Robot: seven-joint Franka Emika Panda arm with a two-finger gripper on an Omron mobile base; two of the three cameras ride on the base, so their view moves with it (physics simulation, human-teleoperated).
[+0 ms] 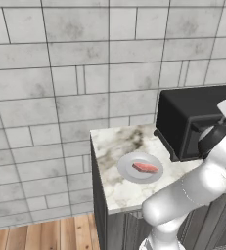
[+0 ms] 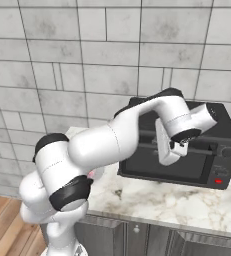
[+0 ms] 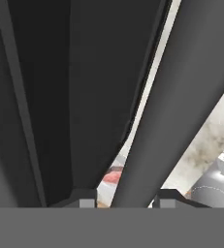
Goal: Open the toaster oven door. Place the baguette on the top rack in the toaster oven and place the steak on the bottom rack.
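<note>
- We find the steak (image 1: 145, 168) toward the left of the marble counter (image 1: 115, 190), lying flat on a round grey plate (image 1: 125, 172); plate and steak sit well apart from the counter's left edge and just left of the oven.
- In the hand view we see a small pink-red patch, the steak (image 3: 112, 175), far below, between the dark door panel and the bar.
- We cannot make out the baguette with any certainty in these views.
- To the right of the plate, the toaster oven (image 1: 183, 114) stands at the back of the counter, against the tiled wall (image 1: 60, 73); from the right base view we note its control panel with a small red light (image 2: 218, 181) at its right end.
- The toaster oven door (image 2: 167, 165) covers the front of the oven; whether it stands slightly ajar we cannot tell.
- The bar handle (image 3: 181, 97) runs along the door's upper edge, and in the hand view it passes directly between the two finger tips.
- The gripper (image 2: 177, 147) is at the front of the oven, at the handle, with the arm arching over from the left.
- The jaws stand one on each side of the bar; we cannot tell whether they are pressed against it or merely straddle it.
</note>
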